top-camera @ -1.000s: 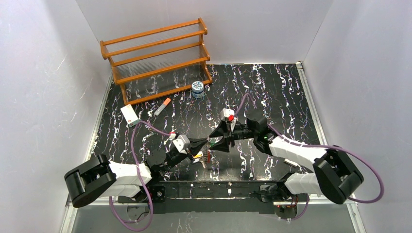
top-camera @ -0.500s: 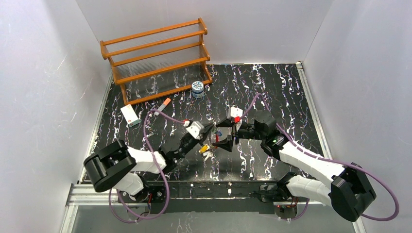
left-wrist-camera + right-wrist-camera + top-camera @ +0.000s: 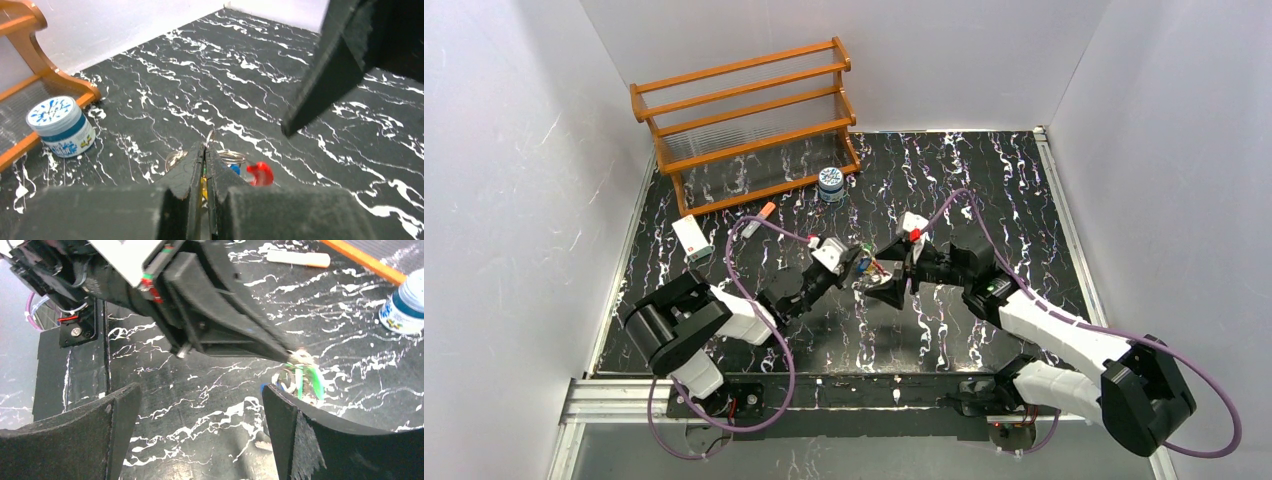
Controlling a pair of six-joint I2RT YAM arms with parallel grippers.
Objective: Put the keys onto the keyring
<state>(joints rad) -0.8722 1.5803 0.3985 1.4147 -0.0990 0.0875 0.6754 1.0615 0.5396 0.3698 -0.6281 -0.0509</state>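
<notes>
My left gripper point(image 3: 856, 262) is shut on the thin silver keyring point(image 3: 210, 137) and holds it above the table's middle. Small keys hang from the ring below the jaws: a blue head point(image 3: 234, 169), a red head point(image 3: 261, 173), and a yellow head point(image 3: 203, 183) seen between the fingers. In the right wrist view the left gripper's tip point(image 3: 292, 352) carries the ring point(image 3: 286, 376) and a green key point(image 3: 311, 378). My right gripper point(image 3: 894, 286) is open and empty, just right of the bunch, its jaws wide apart point(image 3: 200, 415).
A wooden rack point(image 3: 744, 120) stands at the back left. A blue-white jar point(image 3: 830, 184) sits by its right foot. An orange-tipped marker point(image 3: 757, 218) and a small white box point(image 3: 691, 240) lie at the left.
My left gripper has moved forward and to the right, carrying the ring and keys away from the near edge. My right gripper has shifted a little right and forward, staying open.
</notes>
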